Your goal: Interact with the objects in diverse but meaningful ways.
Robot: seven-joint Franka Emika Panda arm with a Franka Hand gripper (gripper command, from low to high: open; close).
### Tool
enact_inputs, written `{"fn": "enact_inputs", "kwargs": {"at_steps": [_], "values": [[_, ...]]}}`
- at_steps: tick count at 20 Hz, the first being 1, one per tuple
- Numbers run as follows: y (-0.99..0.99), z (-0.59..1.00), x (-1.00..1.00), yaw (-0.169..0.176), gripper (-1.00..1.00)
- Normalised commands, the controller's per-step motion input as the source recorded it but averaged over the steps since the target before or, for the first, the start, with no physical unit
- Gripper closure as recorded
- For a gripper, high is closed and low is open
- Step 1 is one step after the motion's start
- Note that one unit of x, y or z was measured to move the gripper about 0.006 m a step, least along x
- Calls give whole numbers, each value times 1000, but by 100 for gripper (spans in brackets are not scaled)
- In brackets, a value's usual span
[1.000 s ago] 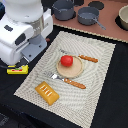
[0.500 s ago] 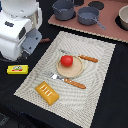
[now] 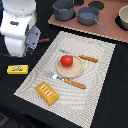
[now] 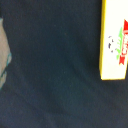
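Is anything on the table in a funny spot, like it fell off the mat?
Yes, the yellow labelled bar lies on the dark table, off the striped placemat, towards the exterior view's left. The tomato sits on its plate and the orange bread block is on the mat. Nothing looks spilled or broken.

Even soft lighting, faint shadows, low resolution, blurry wrist view

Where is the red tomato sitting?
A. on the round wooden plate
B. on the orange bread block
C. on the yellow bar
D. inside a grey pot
A: in the exterior view the red tomato rests on the round wooden plate in the middle of the striped placemat.
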Motion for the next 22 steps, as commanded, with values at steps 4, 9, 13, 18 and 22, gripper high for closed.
{"fn": "enact_inputs", "kwargs": {"at_steps": [4,9,13,18,22], "values": [[664,-315,-404,83,-100],[586,-307,-526,76,-100],[486,-246,-394,70,-100],[227,-314,-137,47,-100],[216,-361,-94,46,-100]]}}
